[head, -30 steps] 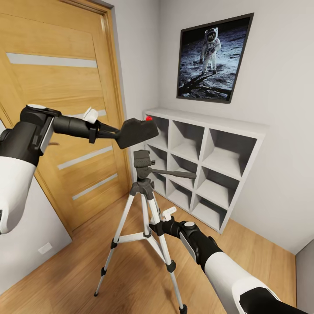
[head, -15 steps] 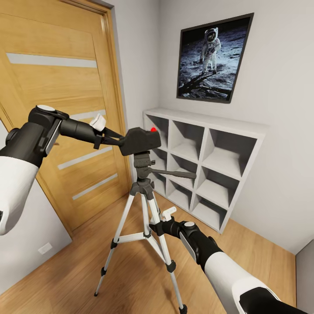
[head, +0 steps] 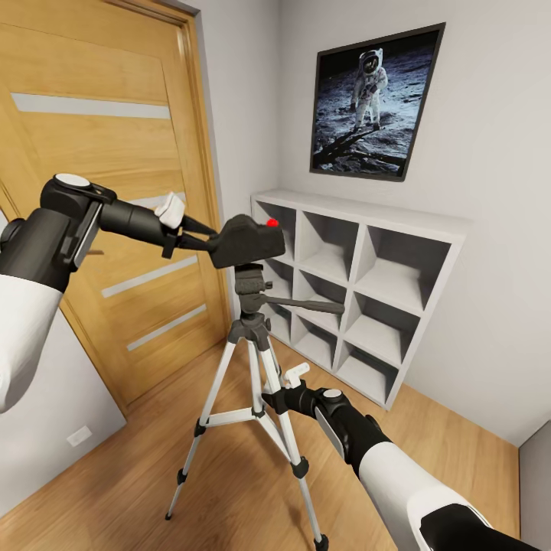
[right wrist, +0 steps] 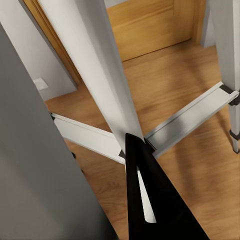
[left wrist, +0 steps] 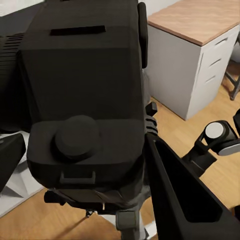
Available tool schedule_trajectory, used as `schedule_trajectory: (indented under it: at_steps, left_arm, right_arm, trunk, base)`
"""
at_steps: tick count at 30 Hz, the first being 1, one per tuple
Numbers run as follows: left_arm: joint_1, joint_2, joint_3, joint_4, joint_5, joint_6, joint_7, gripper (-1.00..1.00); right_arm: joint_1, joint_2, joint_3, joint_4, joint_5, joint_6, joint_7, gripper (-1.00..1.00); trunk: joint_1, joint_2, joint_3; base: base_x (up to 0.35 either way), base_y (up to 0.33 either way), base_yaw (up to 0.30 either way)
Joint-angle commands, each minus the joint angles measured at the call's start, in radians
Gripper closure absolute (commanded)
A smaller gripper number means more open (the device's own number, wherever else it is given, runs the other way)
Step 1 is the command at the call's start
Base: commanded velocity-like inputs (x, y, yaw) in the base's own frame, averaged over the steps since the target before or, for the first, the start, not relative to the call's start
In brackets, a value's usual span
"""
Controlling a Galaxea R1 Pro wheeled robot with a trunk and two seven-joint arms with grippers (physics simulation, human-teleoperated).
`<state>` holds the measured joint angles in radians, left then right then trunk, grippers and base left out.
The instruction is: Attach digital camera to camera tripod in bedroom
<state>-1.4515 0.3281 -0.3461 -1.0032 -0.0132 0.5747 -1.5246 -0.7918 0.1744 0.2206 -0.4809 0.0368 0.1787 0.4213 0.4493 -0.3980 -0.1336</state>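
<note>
The left gripper (head: 200,236) was clamped on the digital camera (head: 249,239), holding it just above the head of the camera tripod (head: 252,321); whether camera and head touched could not be determined. In the left wrist view the camera body (left wrist: 85,100) hid most of the tripod beneath it. The right gripper (head: 269,401) was closed on a silver tripod leg, with one finger (right wrist: 150,200) visible against it. White cube shelves (head: 367,283) stood close behind the tripod, the oak door (head: 99,191) beside it, with bare plank floor (head: 229,490) in front.
</note>
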Motion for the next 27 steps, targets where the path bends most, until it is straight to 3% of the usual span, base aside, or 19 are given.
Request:
schedule_trajectory:
  at_steps: [1,10,27]
  left_arm:
    - [-0.001,0.001,-0.002,-0.003,-0.004,0.005,-0.005,1.00]
    - [-0.002,0.000,-0.021,-0.028,-0.085,0.004,-0.005,1.00]
    - [-0.002,-0.005,-0.010,-0.039,-0.081,0.014,-0.018,1.00]
  right_arm:
    - [-0.001,0.000,0.000,-0.001,0.007,0.005,0.002,1.00]
    - [0.000,0.000,0.001,0.008,0.008,0.005,0.001,1.00]
    - [0.000,0.000,0.001,0.015,0.011,0.005,0.001,1.00]
  trunk:
    - [0.001,-0.002,-0.002]
    - [0.001,-0.002,-0.002]
    - [0.001,-0.002,-0.002]
  base:
    - [0.000,0.000,0.000]
    - [0.000,0.000,0.000]
    - [0.000,0.000,0.000]
